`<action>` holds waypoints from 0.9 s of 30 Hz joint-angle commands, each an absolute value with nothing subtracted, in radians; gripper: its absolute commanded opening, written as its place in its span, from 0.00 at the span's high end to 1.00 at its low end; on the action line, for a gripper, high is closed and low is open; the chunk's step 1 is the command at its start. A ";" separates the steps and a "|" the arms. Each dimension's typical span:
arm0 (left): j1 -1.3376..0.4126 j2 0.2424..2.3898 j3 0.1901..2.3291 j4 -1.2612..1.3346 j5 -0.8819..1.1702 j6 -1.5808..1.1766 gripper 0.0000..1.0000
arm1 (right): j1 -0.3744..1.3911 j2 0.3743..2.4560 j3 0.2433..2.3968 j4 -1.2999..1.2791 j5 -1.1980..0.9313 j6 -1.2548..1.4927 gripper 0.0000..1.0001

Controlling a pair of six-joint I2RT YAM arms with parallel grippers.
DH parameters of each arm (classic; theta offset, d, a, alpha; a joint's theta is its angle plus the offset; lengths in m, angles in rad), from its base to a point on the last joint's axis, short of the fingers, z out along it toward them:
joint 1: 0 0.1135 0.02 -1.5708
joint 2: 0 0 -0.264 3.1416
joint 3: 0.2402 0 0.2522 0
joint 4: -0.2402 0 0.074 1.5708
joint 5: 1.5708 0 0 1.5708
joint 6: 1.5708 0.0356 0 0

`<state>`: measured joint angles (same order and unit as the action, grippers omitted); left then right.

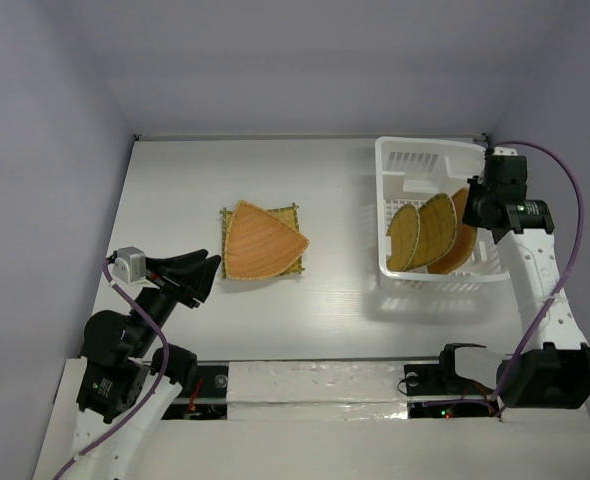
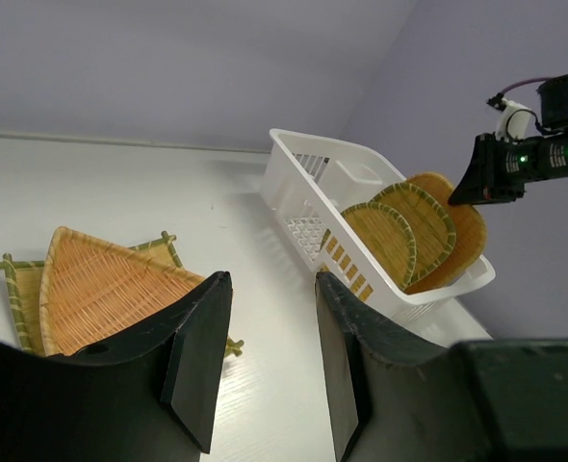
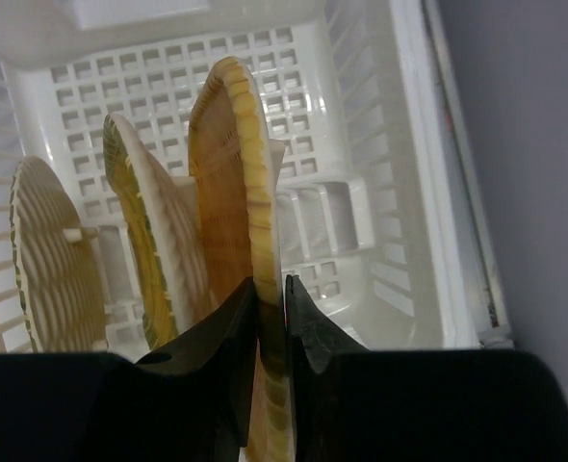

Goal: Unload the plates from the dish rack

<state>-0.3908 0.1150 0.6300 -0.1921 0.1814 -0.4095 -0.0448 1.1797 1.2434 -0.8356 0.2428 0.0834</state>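
Note:
Three woven plates stand on edge in the white dish rack [image 1: 425, 143] at the right. My right gripper [image 3: 271, 281] is shut on the rim of the rightmost plate [image 3: 228, 164], one finger pressed against each face. Beside it stand a middle plate [image 3: 149, 231] and a left plate [image 3: 53, 260]. From above, the right gripper [image 1: 472, 195] reaches into the rack's right side. A rounded-triangle plate [image 1: 260, 240] lies on a square plate [image 1: 297, 212] at mid-table. My left gripper [image 1: 210, 268] hovers open and empty just left of that stack.
The rack [image 2: 303, 164] sits near the right wall and the table's back edge. Grey walls close in the table on three sides. Bare white tabletop [image 1: 345, 250] lies between the stacked plates and the rack.

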 commanded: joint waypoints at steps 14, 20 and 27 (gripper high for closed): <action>-0.391 0.115 0.629 -0.140 0.196 -0.407 0.63 | -0.020 1.146 1.649 -0.943 0.578 0.048 1.00; -0.391 0.120 0.629 -0.138 0.196 -0.408 0.63 | -0.020 1.152 1.872 -0.950 0.542 0.162 1.00; -0.391 0.130 0.627 -0.140 0.195 -0.410 0.63 | 0.063 1.152 1.949 -0.870 0.304 0.351 1.00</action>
